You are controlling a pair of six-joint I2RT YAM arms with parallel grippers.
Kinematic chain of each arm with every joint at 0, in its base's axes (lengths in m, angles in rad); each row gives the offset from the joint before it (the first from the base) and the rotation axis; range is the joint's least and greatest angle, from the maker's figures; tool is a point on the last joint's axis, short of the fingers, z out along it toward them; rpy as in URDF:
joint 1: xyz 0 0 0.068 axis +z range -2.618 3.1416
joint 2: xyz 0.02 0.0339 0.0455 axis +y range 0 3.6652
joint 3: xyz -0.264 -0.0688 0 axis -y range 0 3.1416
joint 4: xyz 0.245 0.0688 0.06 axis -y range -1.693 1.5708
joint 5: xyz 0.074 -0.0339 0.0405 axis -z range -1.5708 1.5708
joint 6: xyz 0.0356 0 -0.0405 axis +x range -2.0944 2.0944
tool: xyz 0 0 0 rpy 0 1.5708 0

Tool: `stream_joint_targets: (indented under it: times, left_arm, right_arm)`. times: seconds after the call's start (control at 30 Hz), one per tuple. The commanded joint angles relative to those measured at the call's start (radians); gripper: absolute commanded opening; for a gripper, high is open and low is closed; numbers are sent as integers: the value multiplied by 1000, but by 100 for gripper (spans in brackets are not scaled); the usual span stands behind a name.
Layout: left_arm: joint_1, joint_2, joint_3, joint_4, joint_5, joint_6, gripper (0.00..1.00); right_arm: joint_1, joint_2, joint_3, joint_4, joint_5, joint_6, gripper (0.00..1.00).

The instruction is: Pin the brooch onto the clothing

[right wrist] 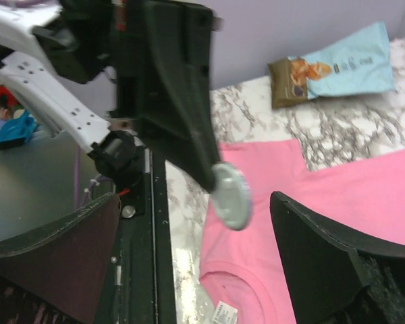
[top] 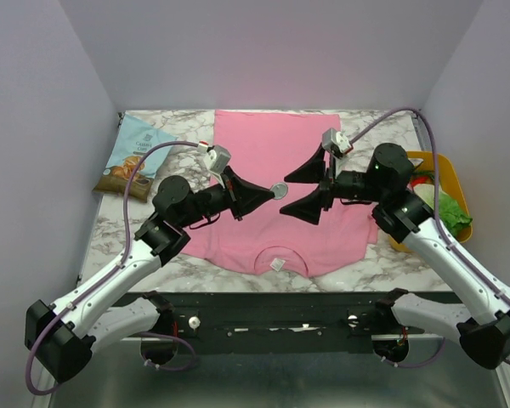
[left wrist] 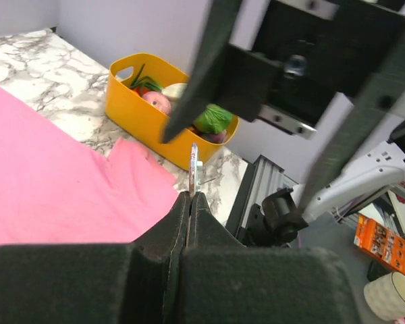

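The pink clothing (top: 263, 144) lies flat on the marble table, neckline toward the arms. Above its middle, my left gripper (top: 270, 192) is shut on the brooch (top: 279, 189), a small silvery disc. In the left wrist view the brooch (left wrist: 194, 167) stands edge-on out of the shut left gripper (left wrist: 190, 196), over the clothing (left wrist: 47, 175). My right gripper (top: 287, 194) faces it, open wide, one finger on each side of the disc and not touching it. The right wrist view shows the brooch (right wrist: 231, 196) between the open right gripper (right wrist: 194, 199) fingers, above the clothing (right wrist: 364, 196).
A light blue snack bag (top: 134, 157) lies at the table's far left, also in the right wrist view (right wrist: 337, 64). A yellow basket (top: 449, 166) of vegetables stands at the right edge, shown as a basket (left wrist: 142, 101) in the left wrist view. A white neck label (top: 277, 264) sits in the neckline.
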Motion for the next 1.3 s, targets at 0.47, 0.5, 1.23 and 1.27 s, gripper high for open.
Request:
stream_joint_targets:
  times: [0.47,0.5,1.23,1.27]
  left_arm:
    - [2,-43,-31,134,16,-30,0]
    - [2,-46,-31,137,20,-31,0]
    - [-10,-117,70,-295,-416,157,0]
    - [-11,-114,81,-323,-493,159,0]
  right_arm:
    - [6,4,-52,115,77,89,91]
    - [6,7,-52,119,67,93,91]
    - [-13,-55,-121,187,138,99,57]
    - [-13,-54,-118,184,144,101,59]
